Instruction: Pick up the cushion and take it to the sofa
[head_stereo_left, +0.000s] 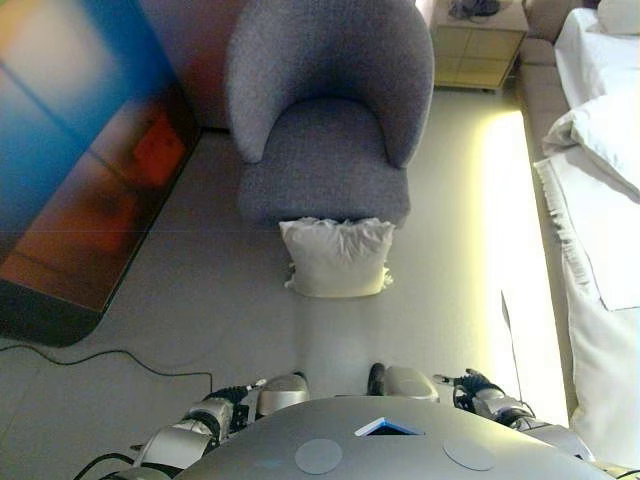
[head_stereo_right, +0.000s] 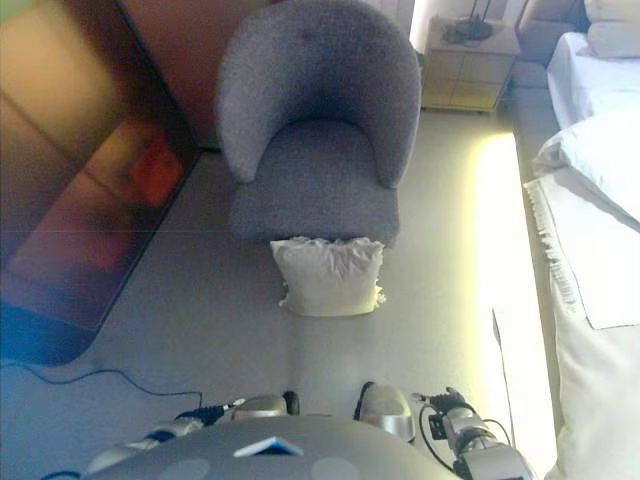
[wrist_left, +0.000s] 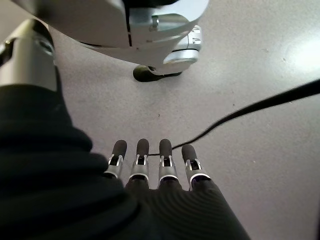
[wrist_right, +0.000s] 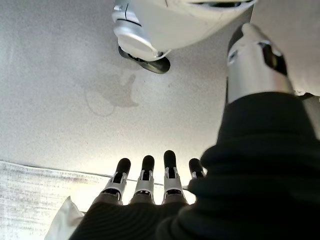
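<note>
A white cushion (head_stereo_left: 337, 258) stands on the grey floor and leans against the front of a grey upholstered armchair (head_stereo_left: 325, 150), the only sofa-like seat in view. The seat is bare. Both of my hands hang low at my sides, well short of the cushion. My left hand (wrist_left: 148, 167) has straight fingers pointing at the floor and holds nothing. My right hand (wrist_right: 147, 177) also has straight fingers over the floor and holds nothing. In the eye views the arms show, at the bottom left and bottom right.
A large colourful screen (head_stereo_left: 80, 150) stands along the left. A bed with white bedding (head_stereo_left: 600, 200) runs along the right, its edge showing in the right wrist view (wrist_right: 30, 200). A wooden nightstand (head_stereo_left: 478, 45) is at the back right. Open floor (head_stereo_left: 330, 340) lies before the cushion.
</note>
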